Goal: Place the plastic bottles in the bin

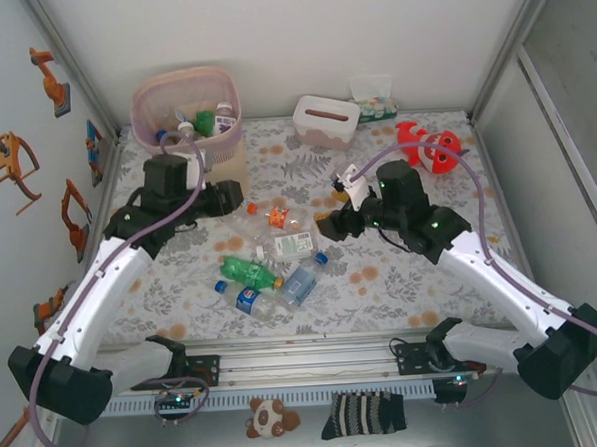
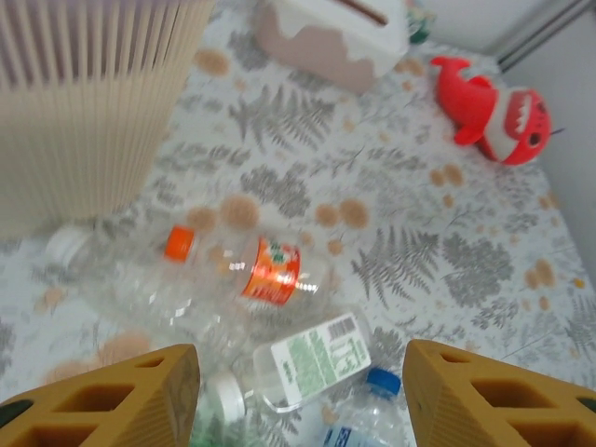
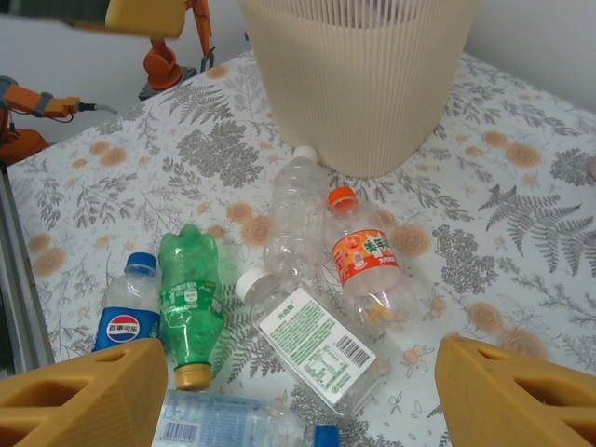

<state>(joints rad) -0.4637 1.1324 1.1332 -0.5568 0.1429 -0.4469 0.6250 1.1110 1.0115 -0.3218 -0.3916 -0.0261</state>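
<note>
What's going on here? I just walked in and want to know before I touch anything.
Two robot arms are clearing plastic bottles off the table into the beige bin. A few bottles already sit inside it. The rest, including an orange-labelled bottle, a green bottle and a Pepsi bottle, lie on the table. The left gripper and right gripper hover open above them, holding nothing.

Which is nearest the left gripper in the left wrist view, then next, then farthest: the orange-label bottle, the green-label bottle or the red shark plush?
1. Green-label bottle: lying just ahead of the left gripper, in line with its open gap.
2. Orange-label bottle: beyond the first, slightly to the left.
3. Red shark plush: far off to the right, near the wall.
</note>
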